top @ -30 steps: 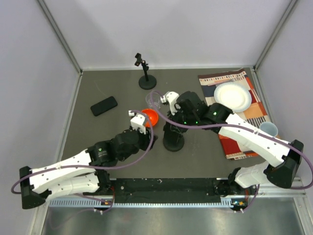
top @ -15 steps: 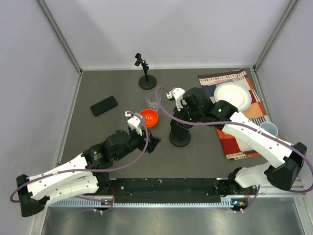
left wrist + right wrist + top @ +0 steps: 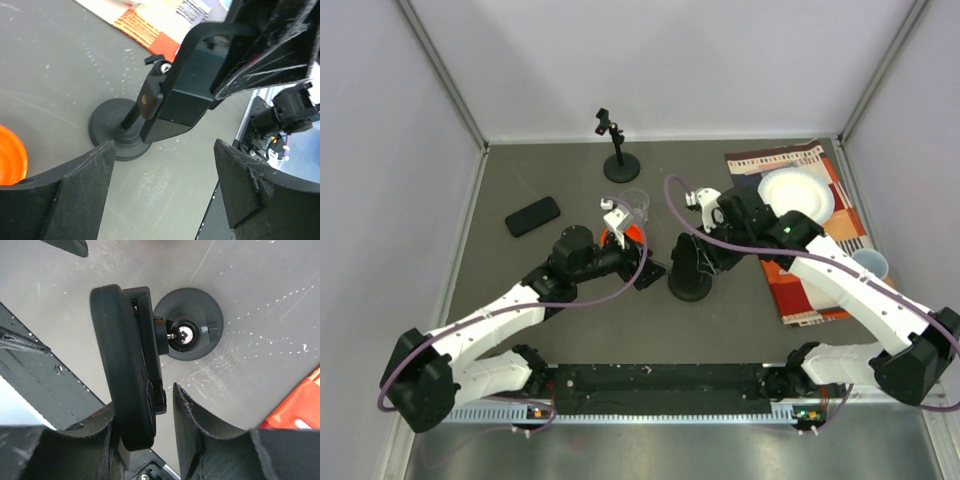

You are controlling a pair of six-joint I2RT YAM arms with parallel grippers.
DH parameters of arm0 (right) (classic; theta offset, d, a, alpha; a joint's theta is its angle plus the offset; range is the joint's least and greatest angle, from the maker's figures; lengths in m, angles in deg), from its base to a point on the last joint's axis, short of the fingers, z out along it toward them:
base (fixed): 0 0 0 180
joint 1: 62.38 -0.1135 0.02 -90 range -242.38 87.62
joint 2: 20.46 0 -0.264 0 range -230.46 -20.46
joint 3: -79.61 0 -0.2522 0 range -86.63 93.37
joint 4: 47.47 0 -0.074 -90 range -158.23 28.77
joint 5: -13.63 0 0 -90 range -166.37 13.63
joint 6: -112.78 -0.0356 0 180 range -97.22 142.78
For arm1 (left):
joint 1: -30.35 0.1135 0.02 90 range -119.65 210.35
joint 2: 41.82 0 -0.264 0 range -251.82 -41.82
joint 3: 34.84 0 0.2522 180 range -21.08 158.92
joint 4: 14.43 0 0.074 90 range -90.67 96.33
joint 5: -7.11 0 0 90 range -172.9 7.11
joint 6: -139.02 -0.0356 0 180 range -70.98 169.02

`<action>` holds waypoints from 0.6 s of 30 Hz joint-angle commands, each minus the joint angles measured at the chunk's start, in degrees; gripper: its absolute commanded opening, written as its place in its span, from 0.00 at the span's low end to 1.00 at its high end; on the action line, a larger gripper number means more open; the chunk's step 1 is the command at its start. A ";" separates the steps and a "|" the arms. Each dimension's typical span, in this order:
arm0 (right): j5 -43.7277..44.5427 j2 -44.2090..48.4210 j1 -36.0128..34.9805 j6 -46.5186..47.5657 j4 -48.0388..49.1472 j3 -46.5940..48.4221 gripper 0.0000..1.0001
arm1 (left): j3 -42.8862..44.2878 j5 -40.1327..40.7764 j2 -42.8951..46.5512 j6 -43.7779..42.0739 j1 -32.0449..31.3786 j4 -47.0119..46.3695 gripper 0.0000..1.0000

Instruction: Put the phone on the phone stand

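Since a second ago my left tool (image 3: 164, 150) has spread from narrow to wide. It holds nothing, and its arm has pushed further out over the table (image 3: 740, 325). My right tool (image 3: 144, 402) has eased out of a tight pinch. Its jaws stand part-way apart astride one end of the phone (image 3: 117, 350), and a sliver of table shows between one finger and it, so I read the grip as let go. The phone stand (image 3: 112, 131) has slid slightly rightward along with the right wrist. The left wrist now covers most of the orange bowl (image 3: 9, 157).

The phone sits in the stand's cradle, directly under the right tool and just ahead of the left tool's spread fingers.

- **Phones:** two. The second phone (image 3: 532, 216) lies flat, well behind the left tool.
- **Stands:** two. The second stand (image 3: 621, 168) is well beyond both tools.
- **Singles:** one bowl and one clear glass (image 3: 636, 205), both beside the left tool.
- **Off to the right tool's outer side:** one plate (image 3: 795, 197), one cup (image 3: 870, 265) and one patterned cloth (image 3: 810, 160).

The left arm lies low, stretched diagonally from its base, with the tool aimed at the stand. The right arm arches over the cloth with its wrist bent down onto the phone.
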 commanded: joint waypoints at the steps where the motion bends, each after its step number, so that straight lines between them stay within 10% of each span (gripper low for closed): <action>1: -5.42 3.47 2.14 -0.68 1.60 -1.98 0.34 | 3.03 -8.45 -2.65 -1.81 0.72 -9.19 0.86; 18: -13.86 17.45 6.18 -9.29 26.20 -16.31 0.47 | -3.02 -10.48 10.07 7.50 2.22 -5.33 0.84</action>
